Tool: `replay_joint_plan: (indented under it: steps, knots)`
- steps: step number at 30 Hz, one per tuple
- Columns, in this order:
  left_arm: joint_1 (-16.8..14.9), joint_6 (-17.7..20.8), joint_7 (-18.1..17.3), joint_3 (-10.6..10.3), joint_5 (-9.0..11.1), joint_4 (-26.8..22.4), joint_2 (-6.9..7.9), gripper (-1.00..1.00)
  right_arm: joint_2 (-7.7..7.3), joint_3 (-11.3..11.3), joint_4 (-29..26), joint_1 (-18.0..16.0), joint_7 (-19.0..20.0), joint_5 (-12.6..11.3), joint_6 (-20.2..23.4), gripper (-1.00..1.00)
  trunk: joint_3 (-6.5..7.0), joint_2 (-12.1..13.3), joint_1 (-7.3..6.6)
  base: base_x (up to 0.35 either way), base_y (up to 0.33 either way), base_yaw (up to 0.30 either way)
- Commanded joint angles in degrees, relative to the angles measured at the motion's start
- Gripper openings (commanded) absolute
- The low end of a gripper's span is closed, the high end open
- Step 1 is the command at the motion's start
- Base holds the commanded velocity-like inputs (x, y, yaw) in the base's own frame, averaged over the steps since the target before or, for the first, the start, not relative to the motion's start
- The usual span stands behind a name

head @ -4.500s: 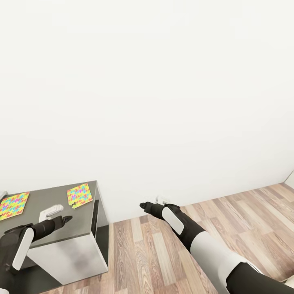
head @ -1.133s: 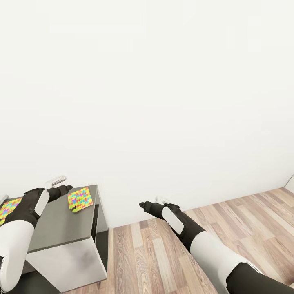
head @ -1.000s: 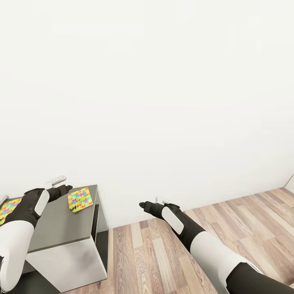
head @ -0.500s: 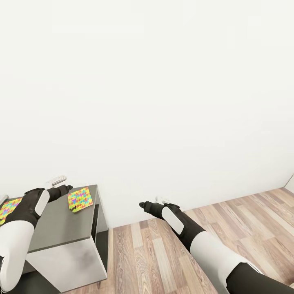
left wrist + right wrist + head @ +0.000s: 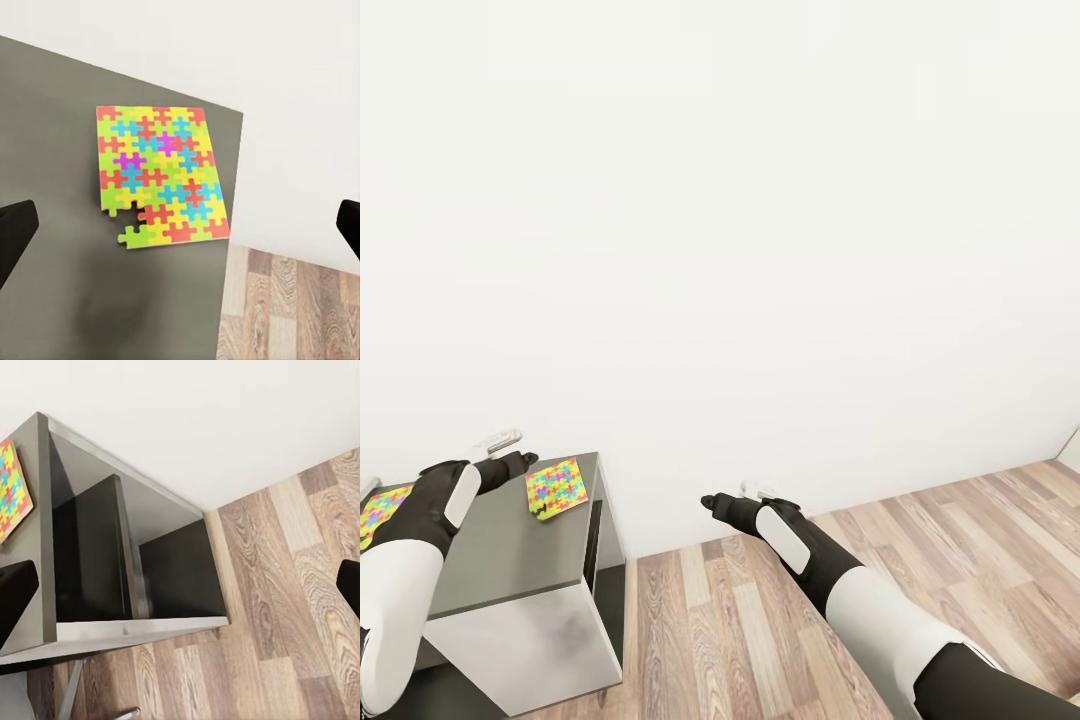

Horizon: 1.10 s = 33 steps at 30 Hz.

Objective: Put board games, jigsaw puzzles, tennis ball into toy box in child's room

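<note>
Change: since the earliest picture the left arm had lifted; left gripper (image 5: 510, 462) hung above the table (image 5: 510, 550), just beside the jigsaw puzzle (image 5: 160, 177); the last second brought no visible shift
Puzzle: flat on the dark top near its corner, one piece jutting loose; another jigsaw puzzle (image 5: 380, 512) further along
Risk: likely the thin sheet slides off the edge or sheds pieces if pinched carelessly
Left fingers: spread wide, empty, puzzle lying between the tips, untouched
Right gripper (image 5: 732, 497): fingers spread, empty, over the floor (image 5: 920, 560)
</note>
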Motion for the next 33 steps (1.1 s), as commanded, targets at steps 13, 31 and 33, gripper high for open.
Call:
replay_joint_plan:
  steps: [13, 31, 33]
  knots:
    - [-0.1, 0.0, -0.1, 0.1, 0.0, -0.1, -0.09, 1.0, -0.04, 0.3, -0.1, -0.1, -0.5, -0.6, 0.0, 1.0, -0.13, -0.1, 0.04, 0.036, 0.0, 0.0]
    - [-0.1, 0.0, -0.2, 0.1, 0.0, -0.1, -0.1, 1.0, -0.04, 0.3, -0.1, -0.1, -0.5, -0.6, 0.0, 1.0, -0.13, -0.1, 0.04, 0.094, 0.0, 0.0]
    - [-0.1, 0.0, -0.2, 0.1, 0.0, -0.1, -0.1, 1.0, -0.04, 0.3, -0.1, -0.1, -0.5, -0.6, 0.0, 1.0, -0.13, -0.1, 0.04, 0.142, 0.0, 0.0]
